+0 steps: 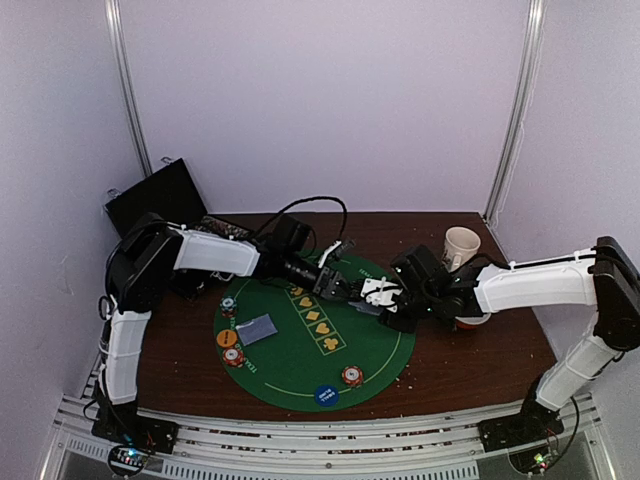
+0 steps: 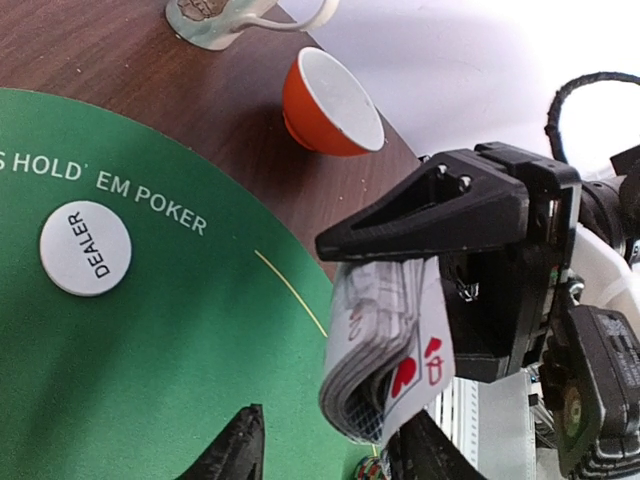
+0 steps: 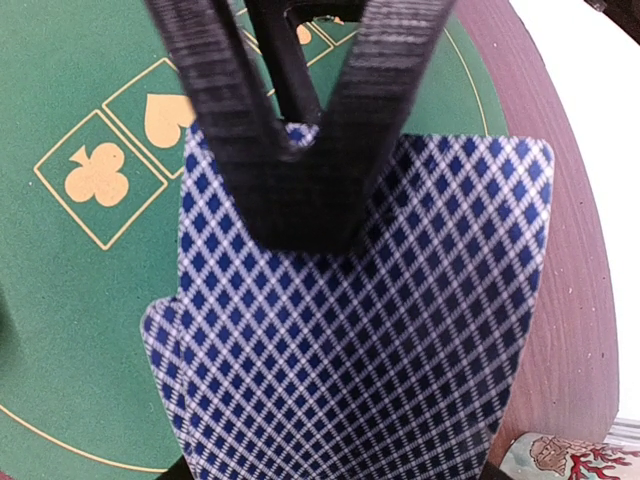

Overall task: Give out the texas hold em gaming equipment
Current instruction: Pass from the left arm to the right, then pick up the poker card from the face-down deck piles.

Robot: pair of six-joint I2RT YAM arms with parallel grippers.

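My right fingers (image 3: pixel 385 90) were clenched on the deck (image 3: pixel 370 330), its blue-and-white diamond backs slightly fanned toward the right wrist camera. In the left wrist view the same deck showed a red heart corner. It was bowed, and it hung down toward the gap between my left fingers (image 2: pixel 240 450), which stood apart, released and gripping nothing. I could not tell whether the deck touched them.

Under both sets of fingers lay the green mat (image 3: pixel 60 300), with a club and a heart box just beside the right fingers. Ahead of the left fingers the white dealer disc (image 2: pixel 85 250) sat flat on the mat. Beyond it, on the brown bench (image 2: pixel 100 50), stood the bowl (image 2: pixel 330 105) and the mug (image 2: pixel 215 20).

From above, a small pile (image 1: pixel 258 328) of cards lay on the mat well apart from both fingers, toward the left arm. Near the pile were two chip stacks (image 1: pixel 229 305), with the orange disc (image 1: pixel 227 338) between them. A third stack sat near the blue disc (image 1: pixel 326 395) at the mat's near edge.
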